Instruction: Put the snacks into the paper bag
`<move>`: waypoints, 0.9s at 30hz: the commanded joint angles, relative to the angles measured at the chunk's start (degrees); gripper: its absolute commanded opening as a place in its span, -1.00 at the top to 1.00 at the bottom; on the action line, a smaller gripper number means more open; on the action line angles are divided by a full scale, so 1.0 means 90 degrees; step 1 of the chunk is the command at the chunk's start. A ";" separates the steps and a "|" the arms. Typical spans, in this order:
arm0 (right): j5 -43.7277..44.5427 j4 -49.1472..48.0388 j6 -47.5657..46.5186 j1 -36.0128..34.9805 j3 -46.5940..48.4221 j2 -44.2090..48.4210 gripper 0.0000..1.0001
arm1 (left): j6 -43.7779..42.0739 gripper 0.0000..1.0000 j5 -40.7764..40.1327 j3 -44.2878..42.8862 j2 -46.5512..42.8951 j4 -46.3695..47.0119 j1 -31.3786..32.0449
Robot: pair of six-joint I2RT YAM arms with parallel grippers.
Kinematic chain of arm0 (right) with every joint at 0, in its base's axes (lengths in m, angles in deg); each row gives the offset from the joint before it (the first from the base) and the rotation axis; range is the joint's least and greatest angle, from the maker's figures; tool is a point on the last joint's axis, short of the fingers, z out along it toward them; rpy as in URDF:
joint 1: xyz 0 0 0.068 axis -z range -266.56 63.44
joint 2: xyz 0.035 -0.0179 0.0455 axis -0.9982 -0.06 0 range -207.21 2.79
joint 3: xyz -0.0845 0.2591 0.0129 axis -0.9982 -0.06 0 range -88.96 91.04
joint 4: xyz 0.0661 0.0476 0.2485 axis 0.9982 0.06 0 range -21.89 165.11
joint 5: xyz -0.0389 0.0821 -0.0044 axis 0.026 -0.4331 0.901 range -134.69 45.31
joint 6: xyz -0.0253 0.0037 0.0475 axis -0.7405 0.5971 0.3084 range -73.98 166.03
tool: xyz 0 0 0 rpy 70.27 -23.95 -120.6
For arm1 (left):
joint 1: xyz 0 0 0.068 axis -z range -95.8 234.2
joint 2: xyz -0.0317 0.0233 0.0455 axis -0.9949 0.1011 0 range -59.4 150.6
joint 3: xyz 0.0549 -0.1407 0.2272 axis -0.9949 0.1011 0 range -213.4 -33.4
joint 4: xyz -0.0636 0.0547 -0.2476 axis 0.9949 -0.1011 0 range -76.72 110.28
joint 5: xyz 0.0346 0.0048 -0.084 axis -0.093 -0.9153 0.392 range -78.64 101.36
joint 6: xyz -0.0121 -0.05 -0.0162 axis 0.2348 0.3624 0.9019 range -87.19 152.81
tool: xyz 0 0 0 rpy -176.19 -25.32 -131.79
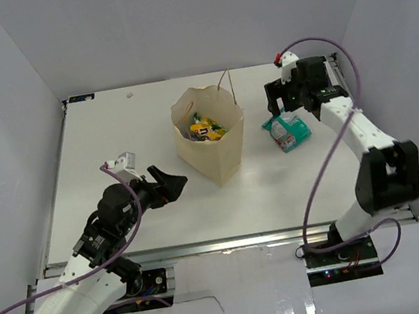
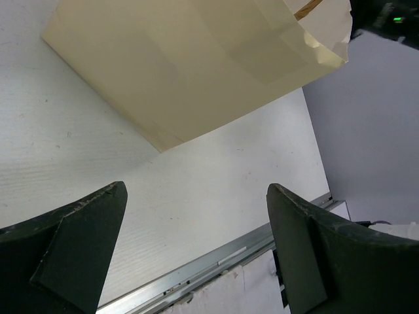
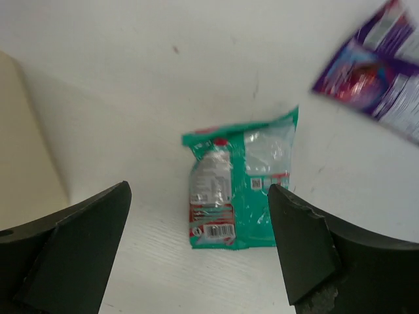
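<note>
The tan paper bag stands upright mid-table, mouth open, with several colourful snacks inside. To its right a teal packet lies flat on the table. My right gripper hovers just behind it, open and holding nothing. In the right wrist view the teal packet lies between and beyond the spread fingers of the right gripper, and a purple-white packet lies blurred at the upper right. My left gripper is open and empty to the bag's left, facing the bag's side.
White walls enclose the table on three sides. A metal rail runs along the near table edge. The bag's thin handle sticks up above its rim. The bag's wall shows at the left of the right wrist view.
</note>
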 commanded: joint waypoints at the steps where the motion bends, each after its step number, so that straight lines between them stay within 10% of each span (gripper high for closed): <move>1: 0.0846 0.0863 0.0274 0.0572 0.0529 -0.1062 -0.81 | -0.0095 -0.96 0.0136 -0.0209 0.0098 0.0167 0.0016; 13: 0.0290 0.0951 -0.0634 0.0925 0.1897 -0.3417 -0.92 | -0.0017 -0.96 0.0146 -0.0112 0.0137 0.0158 0.0016; 27: -0.1038 0.1263 -0.0546 0.1452 0.1712 -0.3819 0.62 | -0.0046 -0.96 0.0156 -0.0121 0.0284 0.0226 0.0016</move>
